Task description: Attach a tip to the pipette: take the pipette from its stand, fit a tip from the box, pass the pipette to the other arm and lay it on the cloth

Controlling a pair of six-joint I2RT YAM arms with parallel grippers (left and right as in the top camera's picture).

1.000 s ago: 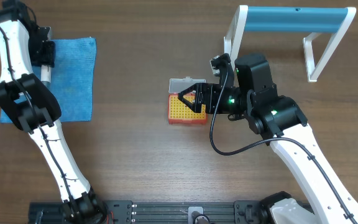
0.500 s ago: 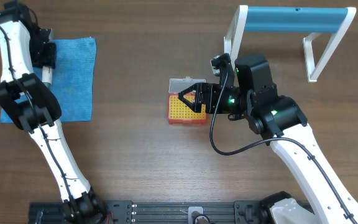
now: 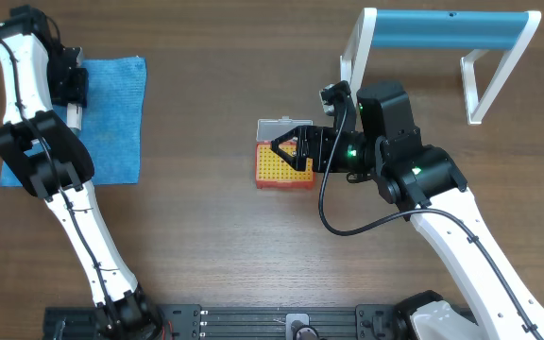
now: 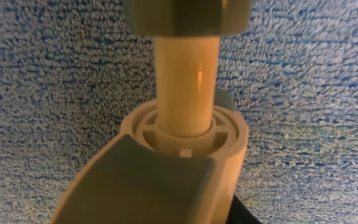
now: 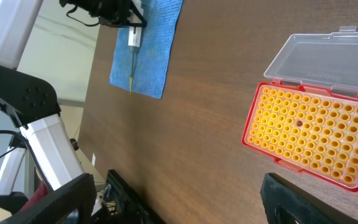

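Observation:
The blue cloth [image 3: 113,113] lies at the table's far left. My left gripper [image 3: 67,83] is over its left part, shut on the pipette [image 3: 74,115]. Up close, the pipette's beige body [image 4: 185,81] sits right against the cloth's pile [image 4: 42,93]. From the right wrist, the pipette [image 5: 133,37] carries a yellow tip [image 5: 130,81] that points along the cloth [image 5: 154,37]. The orange tip box [image 3: 270,172] stands mid-table with its clear lid [image 5: 328,59] open and its tip rack [image 5: 309,134] exposed. My right gripper [image 3: 287,154] hovers above the box, open and empty.
The white pipette stand with a blue top bar [image 3: 447,28] stands at the far right. Bare brown wood [image 3: 196,236] stretches between the cloth and the box and along the front.
The left gripper with the pipette has edged slightly lower over the cloth. The right arm has kept still.

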